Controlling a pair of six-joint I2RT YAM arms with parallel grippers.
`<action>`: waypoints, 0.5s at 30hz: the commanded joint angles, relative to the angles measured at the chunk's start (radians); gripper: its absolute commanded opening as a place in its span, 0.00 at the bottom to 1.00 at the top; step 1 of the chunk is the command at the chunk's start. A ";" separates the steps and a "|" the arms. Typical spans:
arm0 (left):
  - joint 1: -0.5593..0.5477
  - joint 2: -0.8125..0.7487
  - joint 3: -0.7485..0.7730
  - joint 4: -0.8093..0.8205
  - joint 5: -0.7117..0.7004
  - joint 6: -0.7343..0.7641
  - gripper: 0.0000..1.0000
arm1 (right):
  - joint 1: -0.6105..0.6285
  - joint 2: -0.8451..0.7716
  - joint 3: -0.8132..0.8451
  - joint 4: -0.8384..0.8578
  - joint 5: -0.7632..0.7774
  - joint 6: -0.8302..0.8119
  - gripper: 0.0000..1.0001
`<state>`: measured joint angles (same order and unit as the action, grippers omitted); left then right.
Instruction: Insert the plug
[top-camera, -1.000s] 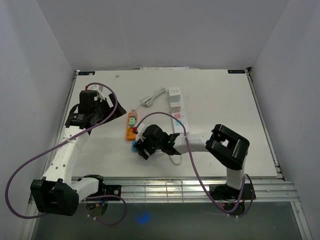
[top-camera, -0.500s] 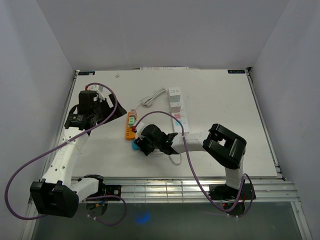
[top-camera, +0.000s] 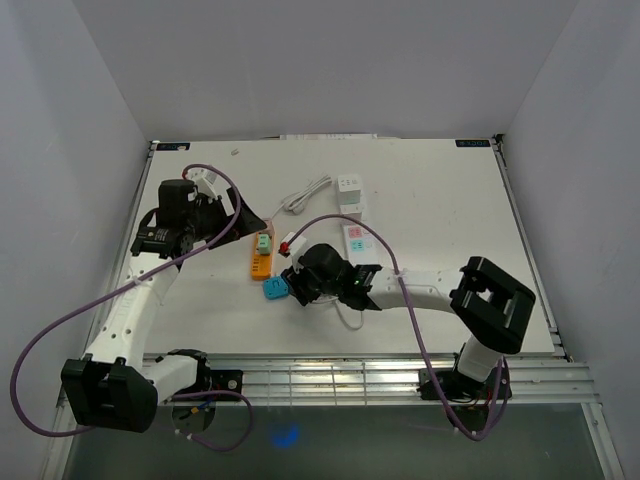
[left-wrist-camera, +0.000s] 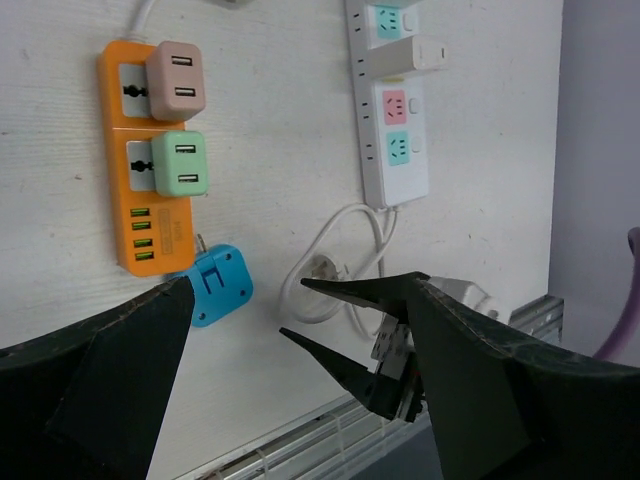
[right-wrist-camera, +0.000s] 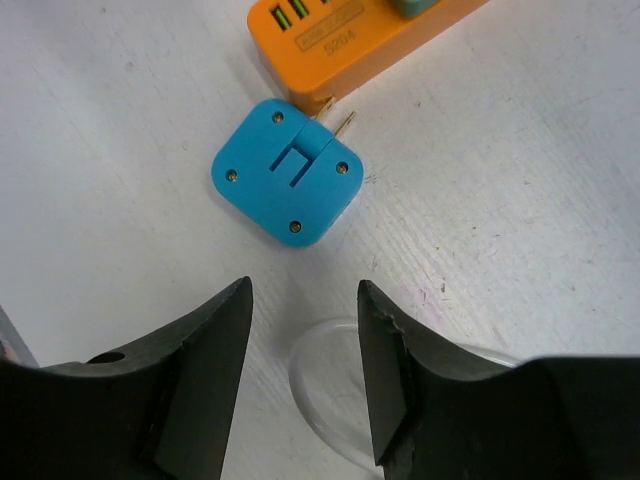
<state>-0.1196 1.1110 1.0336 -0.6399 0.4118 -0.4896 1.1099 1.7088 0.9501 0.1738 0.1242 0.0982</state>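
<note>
Overhead view. The right arm folds at its elbow over the near right of the counter (top-camera: 450, 190) and stretches its forearm leftward, low over the surface, toward the centre. The left arm runs up the left edge of the counter, with its wrist turned to the right.

Right tool (top-camera: 297, 285): the 2 fingers stand partly apart and hold nothing. In the right wrist view, the right tool (right-wrist-camera: 303, 300) points down at the counter, and bare surface shows between its fingers (right-wrist-camera: 215, 340).

Blue plug (top-camera: 275, 290): it lies flat on the counter just beyond the right tool's fingertips, ahead of the gap and not inside it. The blue plug (right-wrist-camera: 287, 172) shows its back face, with 4 screws. A brass prong sticks out beside the near end of the orange power strip (right-wrist-camera: 330, 40), into which the plug is not inserted.

Left tool (top-camera: 245, 222): it hovers beside the orange power strip (top-camera: 261, 254), fingers spread wide and empty. In the left wrist view, the left tool (left-wrist-camera: 300, 290) frames the blue plug (left-wrist-camera: 216, 286), a pink adapter (left-wrist-camera: 175, 80) and a green adapter (left-wrist-camera: 178, 162) seated in the orange power strip (left-wrist-camera: 150, 235), the white power strip (left-wrist-camera: 395, 120), and a looped white cable (left-wrist-camera: 330, 260).
</note>
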 joint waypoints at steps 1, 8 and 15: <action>-0.002 -0.010 -0.017 0.054 0.096 0.005 0.98 | -0.030 -0.089 -0.023 0.015 -0.023 0.054 0.52; -0.032 -0.029 -0.023 0.085 0.039 -0.029 0.98 | -0.058 -0.153 -0.063 0.032 -0.040 0.057 0.63; -0.029 -0.025 0.058 -0.016 -0.229 -0.029 0.98 | -0.018 -0.054 0.081 -0.110 0.067 0.224 0.94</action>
<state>-0.1516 1.1046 1.0275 -0.6155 0.3199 -0.5159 1.0630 1.6268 0.9497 0.1295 0.1146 0.2234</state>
